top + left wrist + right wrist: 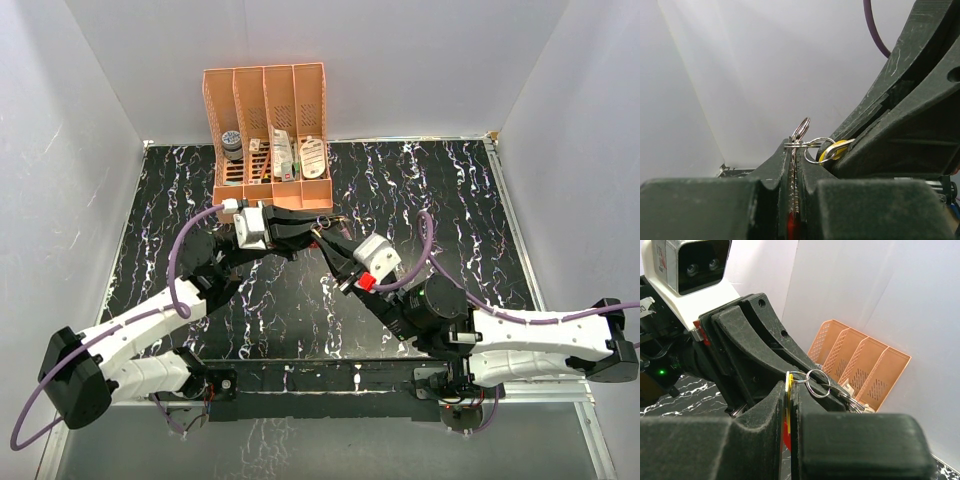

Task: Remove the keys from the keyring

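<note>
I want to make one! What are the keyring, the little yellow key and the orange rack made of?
The keyring looks like thin silvery metal wire, probably steel; it glints. The key seems yellow metal, maybe brass, shiny; too small to be sure. The rack looks like matte orange plastic, moulded with rows of holes.

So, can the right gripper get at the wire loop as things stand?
Probably not. The right gripper is shut on the yellow key, the left gripper shut on a silver key opposite. The wire loop sits exposed between their tips, but taking it means releasing the key first.
</note>
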`<act>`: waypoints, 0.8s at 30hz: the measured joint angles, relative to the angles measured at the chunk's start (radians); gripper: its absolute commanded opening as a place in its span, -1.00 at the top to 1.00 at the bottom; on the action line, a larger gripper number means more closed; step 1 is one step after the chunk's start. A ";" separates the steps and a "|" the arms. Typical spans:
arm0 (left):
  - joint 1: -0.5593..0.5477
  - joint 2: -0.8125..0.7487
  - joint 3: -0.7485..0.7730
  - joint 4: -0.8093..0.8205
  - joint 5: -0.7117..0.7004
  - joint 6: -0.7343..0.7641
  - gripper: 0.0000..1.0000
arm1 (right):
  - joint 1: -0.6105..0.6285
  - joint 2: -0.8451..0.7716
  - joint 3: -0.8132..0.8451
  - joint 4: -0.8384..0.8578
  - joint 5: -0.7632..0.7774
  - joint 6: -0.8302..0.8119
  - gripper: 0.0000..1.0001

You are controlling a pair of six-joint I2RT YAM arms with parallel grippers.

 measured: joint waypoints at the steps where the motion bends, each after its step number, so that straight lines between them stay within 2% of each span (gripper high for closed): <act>1: 0.000 -0.003 0.000 -0.009 0.000 0.008 1.00 | 0.000 0.000 0.001 0.000 -0.002 0.000 1.00; 12: -0.009 -0.045 0.000 -0.063 -0.015 0.074 1.00 | 0.000 -0.022 0.001 -0.033 -0.020 0.023 1.00; 24: -0.022 -0.165 -0.002 -0.171 -0.054 0.187 1.00 | 0.004 -0.114 0.000 -0.096 0.011 0.017 1.00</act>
